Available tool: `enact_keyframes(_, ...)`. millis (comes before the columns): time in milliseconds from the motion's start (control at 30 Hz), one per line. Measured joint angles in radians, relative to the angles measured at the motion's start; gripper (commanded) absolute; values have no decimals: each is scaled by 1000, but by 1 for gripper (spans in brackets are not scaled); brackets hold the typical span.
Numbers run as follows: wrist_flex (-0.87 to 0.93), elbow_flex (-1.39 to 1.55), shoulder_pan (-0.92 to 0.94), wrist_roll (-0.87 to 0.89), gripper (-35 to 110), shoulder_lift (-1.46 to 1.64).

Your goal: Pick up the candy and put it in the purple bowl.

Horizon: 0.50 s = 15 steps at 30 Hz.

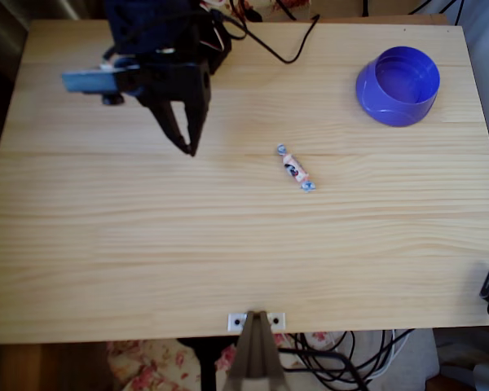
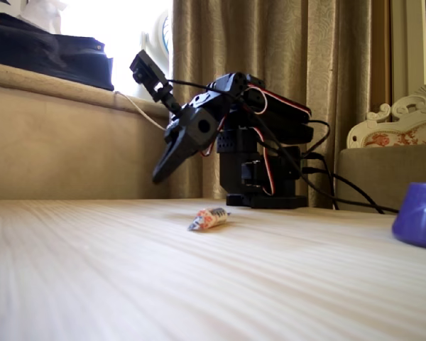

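Overhead view first: the candy [image 1: 294,168] lies loose near the middle of the pale wooden surface [image 1: 228,261], lying diagonally, and the purple bowl [image 1: 398,85] sits well apart from it toward the upper right corner, with nothing in it. The tool [image 1: 186,140] hangs to the left of the candy, its fingers narrowly spread at the base and near each other at the tips, pinching nothing. I judge this the approach step; the next move calls for swinging right and lining up across the sweet.

Fixed view, low and side-on: the arm is folded back, the tool [image 2: 160,172] angled downward and clear of the surface, the candy [image 2: 208,219] in front of the base.
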Motion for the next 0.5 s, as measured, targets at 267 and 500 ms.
enact_keyframes(267, 100, -255, -213, 230, 0, -15)
enact_keyframes(500, 121, -506, -394, 265, 0, -204)
